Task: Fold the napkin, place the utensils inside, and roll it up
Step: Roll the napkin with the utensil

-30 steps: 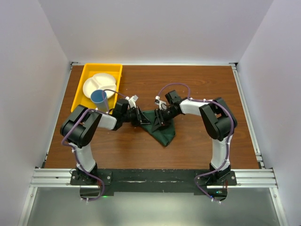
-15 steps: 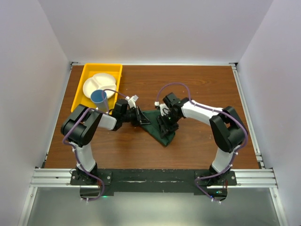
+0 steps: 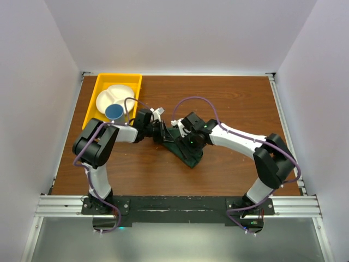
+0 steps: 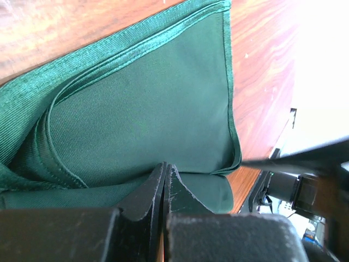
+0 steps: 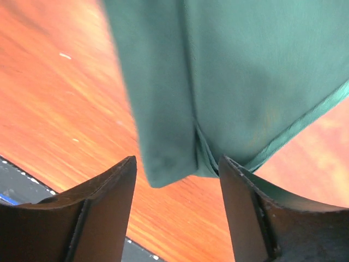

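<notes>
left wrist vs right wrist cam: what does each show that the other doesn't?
Left wrist only: left pincer shut on the napkin, whose stacked hemmed layers show. Right wrist only: right pincer open, its fingers either side of a napkin corner. Both: the green cloth lying on the brown wood table.

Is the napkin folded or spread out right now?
Folded. The napkin shows stacked hemmed layers in the left wrist view, and from above it lies as a compact wedge.
</notes>
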`<act>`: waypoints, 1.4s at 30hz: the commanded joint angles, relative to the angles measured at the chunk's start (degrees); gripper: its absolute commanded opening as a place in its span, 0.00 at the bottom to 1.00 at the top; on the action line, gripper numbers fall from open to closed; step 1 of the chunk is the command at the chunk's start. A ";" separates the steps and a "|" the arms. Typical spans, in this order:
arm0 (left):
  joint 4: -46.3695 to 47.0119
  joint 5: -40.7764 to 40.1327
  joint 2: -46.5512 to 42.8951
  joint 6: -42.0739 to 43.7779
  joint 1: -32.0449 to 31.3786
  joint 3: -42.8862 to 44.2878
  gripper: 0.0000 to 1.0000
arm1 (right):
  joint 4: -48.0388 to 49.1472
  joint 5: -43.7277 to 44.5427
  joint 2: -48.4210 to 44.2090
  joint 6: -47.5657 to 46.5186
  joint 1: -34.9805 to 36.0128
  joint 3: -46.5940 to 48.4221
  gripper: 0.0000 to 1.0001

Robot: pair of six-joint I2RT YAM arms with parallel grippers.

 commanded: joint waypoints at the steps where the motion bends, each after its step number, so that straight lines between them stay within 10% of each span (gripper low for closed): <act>1: -15.61 -9.10 4.93 7.14 1.44 0.68 0.02 | 3.51 5.22 0.20 -5.01 3.32 5.86 0.68; 20: -22.20 -6.11 6.95 7.23 2.06 4.99 0.02 | 13.44 17.71 14.27 -6.59 11.51 7.47 0.55; 26: -25.71 -5.84 4.94 10.39 2.23 8.32 0.03 | 15.38 16.13 16.11 -1.24 10.81 3.60 0.17; 28: -28.17 -6.63 4.06 11.79 2.41 10.77 0.07 | 15.73 13.16 16.20 0.17 10.11 2.89 0.00; 42: -34.77 -11.38 -6.49 12.24 7.68 24.42 0.22 | 15.46 -30.17 16.73 11.16 -3.60 1.49 0.00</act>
